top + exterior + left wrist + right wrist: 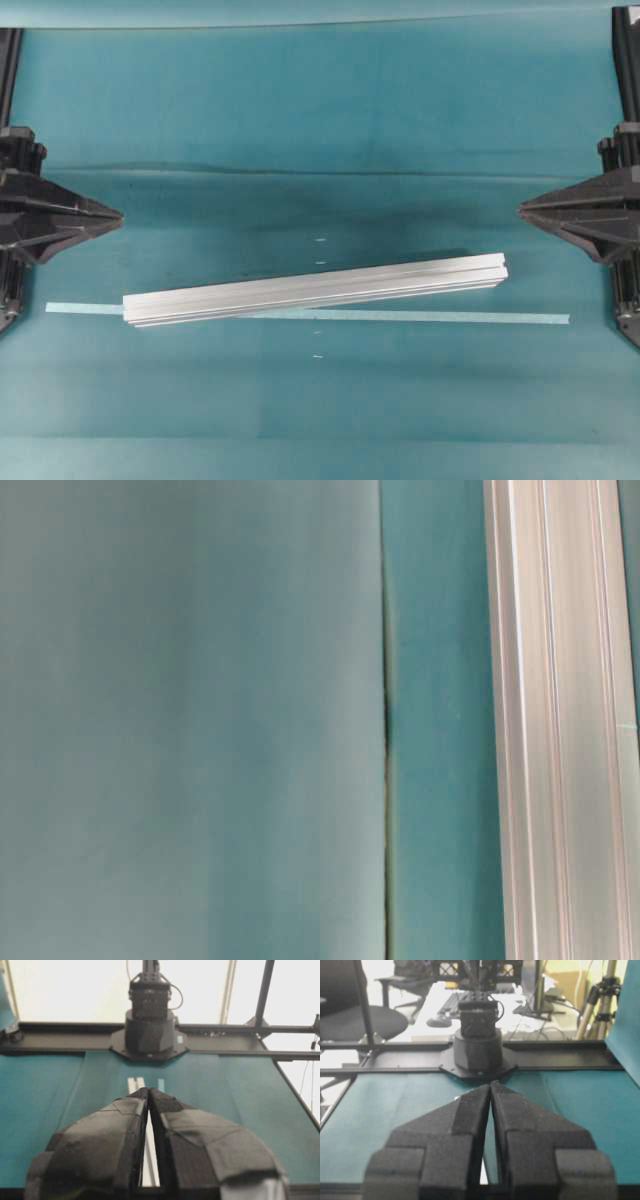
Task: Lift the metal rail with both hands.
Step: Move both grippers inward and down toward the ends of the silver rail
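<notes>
On the teal desk (300,120) the metal rail (315,292) lies slightly tilted across a pale-blue tape strip (450,317). Well apart at either edge, left gripper (118,214) and right gripper (522,209) keep fingers slightly open, empty.

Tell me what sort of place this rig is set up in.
Probably a robotics lab or office workroom. The teal mat sits inside a black frame; behind it the right wrist view shows an office chair, a desk with keyboard and a tripod.
</notes>
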Motion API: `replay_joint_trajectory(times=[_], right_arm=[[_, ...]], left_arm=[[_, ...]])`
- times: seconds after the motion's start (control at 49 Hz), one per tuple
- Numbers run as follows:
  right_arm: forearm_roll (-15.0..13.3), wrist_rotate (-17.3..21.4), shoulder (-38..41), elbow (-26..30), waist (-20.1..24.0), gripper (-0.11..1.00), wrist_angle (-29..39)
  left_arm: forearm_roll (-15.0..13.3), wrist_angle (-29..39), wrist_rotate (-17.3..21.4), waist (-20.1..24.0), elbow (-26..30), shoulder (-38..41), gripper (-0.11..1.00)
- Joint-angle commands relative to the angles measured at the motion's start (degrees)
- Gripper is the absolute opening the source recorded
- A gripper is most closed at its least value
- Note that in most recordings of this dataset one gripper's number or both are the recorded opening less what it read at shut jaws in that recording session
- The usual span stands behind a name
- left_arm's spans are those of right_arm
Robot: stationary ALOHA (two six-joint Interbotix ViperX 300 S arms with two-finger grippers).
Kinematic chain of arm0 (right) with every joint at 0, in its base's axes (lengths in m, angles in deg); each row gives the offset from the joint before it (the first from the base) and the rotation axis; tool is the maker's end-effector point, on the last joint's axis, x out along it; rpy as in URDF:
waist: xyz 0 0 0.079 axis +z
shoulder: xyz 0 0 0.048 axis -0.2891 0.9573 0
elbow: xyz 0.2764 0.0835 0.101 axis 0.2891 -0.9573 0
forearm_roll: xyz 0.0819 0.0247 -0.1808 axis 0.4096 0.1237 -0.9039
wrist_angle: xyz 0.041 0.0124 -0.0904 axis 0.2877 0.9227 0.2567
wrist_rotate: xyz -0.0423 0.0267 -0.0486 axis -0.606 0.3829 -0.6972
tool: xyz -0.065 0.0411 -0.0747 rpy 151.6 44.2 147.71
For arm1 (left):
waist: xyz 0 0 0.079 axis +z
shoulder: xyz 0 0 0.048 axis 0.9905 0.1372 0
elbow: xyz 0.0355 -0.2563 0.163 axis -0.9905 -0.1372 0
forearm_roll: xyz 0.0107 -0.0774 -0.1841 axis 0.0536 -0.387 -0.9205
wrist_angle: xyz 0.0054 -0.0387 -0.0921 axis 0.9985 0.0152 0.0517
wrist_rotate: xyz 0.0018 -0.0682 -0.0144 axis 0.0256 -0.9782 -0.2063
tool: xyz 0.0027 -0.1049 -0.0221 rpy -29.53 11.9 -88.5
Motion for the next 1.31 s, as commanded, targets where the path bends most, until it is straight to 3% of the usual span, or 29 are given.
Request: replay_joint_trajectory(times=[0.0,0.082,0.163,0.286,0.531,0.939,1.082,1.287], right_arm=[[0.26,0.62,0.79,0.35,-0.09,0.14,-0.26],[4.48,1.76,0.97,1.14,-0.53,0.07,3.16],[6.68,3.52,1.32,2.29,-1.41,0.00,8.88],[6.59,5.10,2.29,5.71,-3.16,-0.02,20.21],[5.10,4.66,9.32,16.61,-6.86,-0.02,44.82],[4.75,4.31,24.35,27.25,-6.77,-0.02,62.23],[4.75,1.67,29.18,31.03,-6.68,-0.02,68.47],[4.66,-7.65,36.21,36.56,-7.03,-0.02,74.09]], left_arm=[[0.53,1.32,-2.90,1.05,1.32,0.88,0.14],[0.62,3.87,-5.71,1.05,2.37,1.41,0.08],[0.88,7.29,-7.47,0.88,3.34,1.58,-0.02],[0.79,16.17,-8.88,0.62,5.36,1.58,-0.05],[0.79,33.49,-8.88,-0.44,12.92,3.08,-0.05],[0.79,44.30,-9.05,-1.67,21.36,14.77,-0.06],[0.88,45.53,-9.58,-1.67,23.03,17.40,-0.06],[0.88,51.59,-16.35,-1.93,25.22,21.36,-0.06]])
